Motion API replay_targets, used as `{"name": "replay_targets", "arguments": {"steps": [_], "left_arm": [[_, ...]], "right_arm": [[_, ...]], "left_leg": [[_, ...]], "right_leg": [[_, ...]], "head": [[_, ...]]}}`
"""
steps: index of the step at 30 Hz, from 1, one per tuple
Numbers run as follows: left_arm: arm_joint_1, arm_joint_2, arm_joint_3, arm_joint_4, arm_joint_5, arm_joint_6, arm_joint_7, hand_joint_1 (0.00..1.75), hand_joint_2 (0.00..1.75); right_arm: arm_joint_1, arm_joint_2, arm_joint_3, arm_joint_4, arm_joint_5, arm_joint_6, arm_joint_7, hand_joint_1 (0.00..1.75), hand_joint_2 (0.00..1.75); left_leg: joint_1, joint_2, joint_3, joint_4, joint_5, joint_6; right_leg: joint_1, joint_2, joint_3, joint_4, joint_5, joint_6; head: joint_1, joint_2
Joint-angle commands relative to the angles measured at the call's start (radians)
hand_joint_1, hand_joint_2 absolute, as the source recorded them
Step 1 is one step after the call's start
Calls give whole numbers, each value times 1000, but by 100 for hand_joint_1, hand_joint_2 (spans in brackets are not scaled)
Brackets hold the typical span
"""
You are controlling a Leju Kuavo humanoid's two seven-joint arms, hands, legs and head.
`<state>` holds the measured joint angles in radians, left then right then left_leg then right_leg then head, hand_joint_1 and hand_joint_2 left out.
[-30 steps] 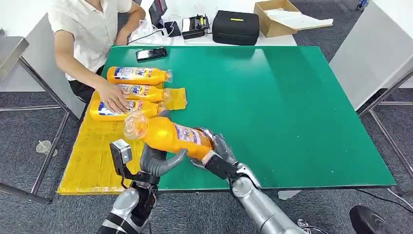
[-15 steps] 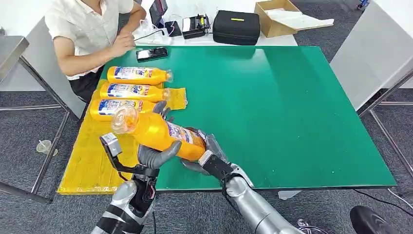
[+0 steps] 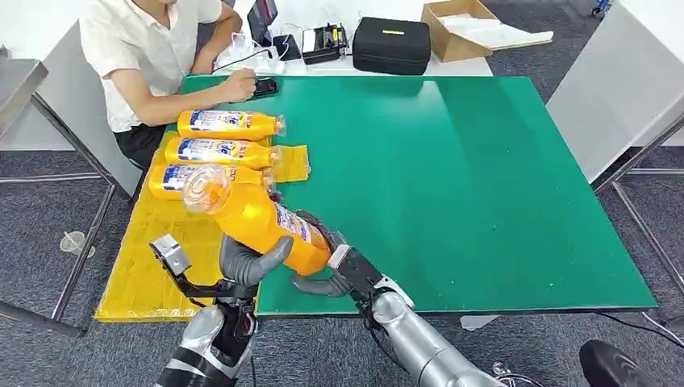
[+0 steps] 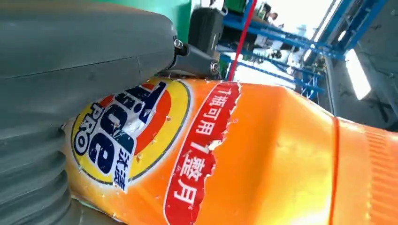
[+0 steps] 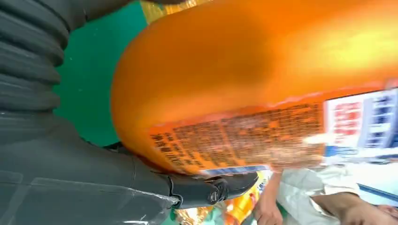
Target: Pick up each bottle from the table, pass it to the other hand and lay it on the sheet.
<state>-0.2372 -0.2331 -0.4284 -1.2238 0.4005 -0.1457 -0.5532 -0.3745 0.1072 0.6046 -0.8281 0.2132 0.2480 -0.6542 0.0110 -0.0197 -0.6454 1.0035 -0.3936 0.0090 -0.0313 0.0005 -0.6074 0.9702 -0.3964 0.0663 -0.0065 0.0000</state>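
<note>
So I've got this big glossy orange plastic detergent bottle point(image 3: 262, 222) up in the air over the near-left edge of the green-topped table point(image 3: 484, 177), tilted so its translucent orange cap points up and away from me toward the yellow crinkly plastic sheet point(image 3: 153, 258). Both of mine are at it: my left robot hand point(image 3: 246, 262) wraps the middle from below with its thick grey thumb across the body, and my right robot hand point(image 3: 331, 270) is letting go of the fat bottom end, dark fingers opening away from the base. From the left wrist you can see the round yellow, red and blue logo plus a red strip with white Chinese characters, its edge torn and flaky. From the right wrist it's the back label, tiny print on orange with a white and blue panel next to it, smooth shiny plastic all round. Three more orange bottles with blue and white labels point(image 3: 230, 125) lie flat on their sides in a neat row on the far end of the sheet, caps pointing right. A person in a pale short-sleeved shirt point(image 3: 145, 56) sits at the far-left corner of the table with a hand on a black phone point(image 3: 262, 85). Behind the table there's a black zippered case point(image 3: 391, 44) and an open cardboard box point(image 3: 460, 24).
</note>
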Motion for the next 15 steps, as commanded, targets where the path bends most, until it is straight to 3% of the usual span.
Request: {"name": "replay_targets", "arguments": {"steps": [1,7,11,14,15], "left_arm": [[-35,10,-21,-25,-36,34,-10,175,175],[-7,91,-37,-75,-189,24,-24,175,175],[9,169,-14,-111,-438,203,10,175,175],[38,265,35,-123,-800,420,111,175,175],[45,274,55,-121,-835,419,109,175,175]], "right_arm": [[-17,16,28,133,-5,-21,15,0,175],[-4,14,-64,208,-24,-112,82,0,175],[24,-10,-162,238,17,-332,89,0,175],[88,-50,-355,159,44,-608,36,0,175],[105,-64,-391,127,58,-584,35,0,175]], "left_leg": [[1,1,6,1,-3,0],[0,2,4,-1,-1,0],[1,3,9,-1,-4,0],[0,1,4,-2,-1,0],[0,2,7,-2,-2,0]], "right_leg": [[2,-1,7,0,-3,-4],[1,0,4,-1,-1,-3],[2,1,10,-1,-4,-6],[0,0,4,-2,-1,-2],[1,0,7,-2,-2,-4]], "head": [[0,0],[0,0],[0,0],[0,0],[0,0]]}}
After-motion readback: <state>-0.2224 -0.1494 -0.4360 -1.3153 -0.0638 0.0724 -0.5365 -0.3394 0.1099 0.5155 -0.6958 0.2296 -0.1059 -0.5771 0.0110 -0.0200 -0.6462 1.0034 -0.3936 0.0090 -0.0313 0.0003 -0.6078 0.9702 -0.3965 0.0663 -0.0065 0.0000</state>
